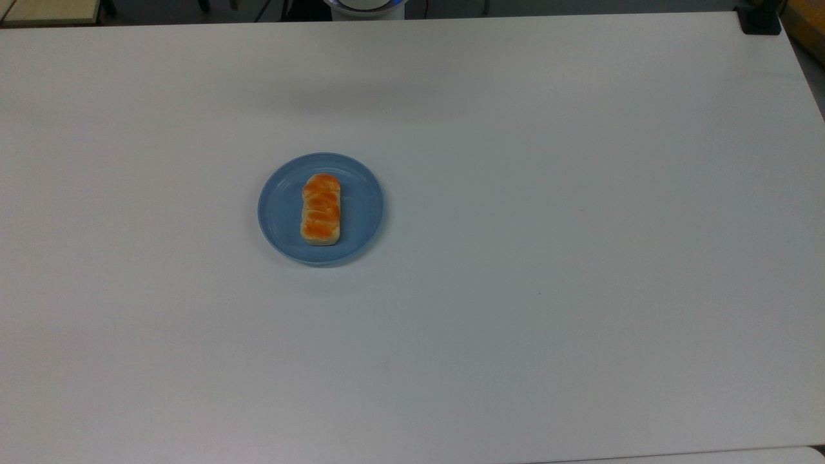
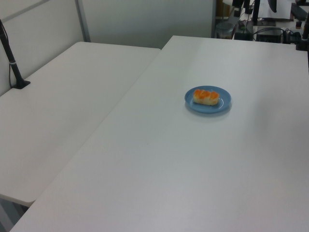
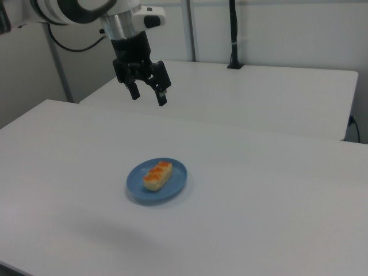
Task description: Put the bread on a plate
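- On the plate (image 1: 283,212), near the middle of the white table (image 1: 548,258), the bread (image 1: 321,209) lies flat with its orange glazed top up; the right view shows it a little toward the plate's left side, inside the rim.
- High above the table in the right view, the gripper (image 3: 148,94) hangs well apart from the plate, up and to the right view's left of it. Its two fingers are spread wide with nothing between them.
- The task looks done, so what risk remains is small and, in my judgement, comes from the arm alone: a low pass across the plate could clip the rim and slide the plate, or nudge the loaf off it.
- The loaf's bumpy top and narrow footprint suggest it could tip onto its side if knocked from the long flank; an end-on push would more likely slide it.
- In the top view, the bread's long axis runs far-to-near, nearly straight up and down the picture, with its near end tilted very slightly to the top view's left.
- In the left view, the same axis lies across the picture, left to right.
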Controlling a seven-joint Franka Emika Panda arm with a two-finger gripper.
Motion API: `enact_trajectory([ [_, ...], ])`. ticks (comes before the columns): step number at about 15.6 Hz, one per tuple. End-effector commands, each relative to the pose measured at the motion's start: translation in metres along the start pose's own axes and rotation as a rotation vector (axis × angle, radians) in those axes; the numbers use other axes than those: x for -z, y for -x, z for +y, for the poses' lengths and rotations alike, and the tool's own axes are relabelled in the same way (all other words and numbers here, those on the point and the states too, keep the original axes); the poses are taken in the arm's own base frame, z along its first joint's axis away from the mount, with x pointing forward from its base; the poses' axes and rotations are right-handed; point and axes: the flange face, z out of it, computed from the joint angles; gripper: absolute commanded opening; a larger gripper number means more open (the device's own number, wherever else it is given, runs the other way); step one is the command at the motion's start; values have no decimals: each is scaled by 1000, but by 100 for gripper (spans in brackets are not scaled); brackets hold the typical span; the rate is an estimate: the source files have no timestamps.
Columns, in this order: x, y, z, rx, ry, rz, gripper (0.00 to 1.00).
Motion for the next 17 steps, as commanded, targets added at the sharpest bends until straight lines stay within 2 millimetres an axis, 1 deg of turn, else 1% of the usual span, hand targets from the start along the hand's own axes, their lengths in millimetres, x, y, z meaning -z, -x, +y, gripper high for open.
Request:
enact_trajectory([
  [1,-19,-2,-10,29,-29,9,100],
  [4,-32,-6,-28,65,-36,23,100],
  [6,-35,-6,-31,75,-38,19,100],
  [9,-35,-5,-29,60,-70,15,100],
  [11,-36,-6,-24,44,-98,18,100],
  [17,-38,-8,-22,39,-99,17,100],
])
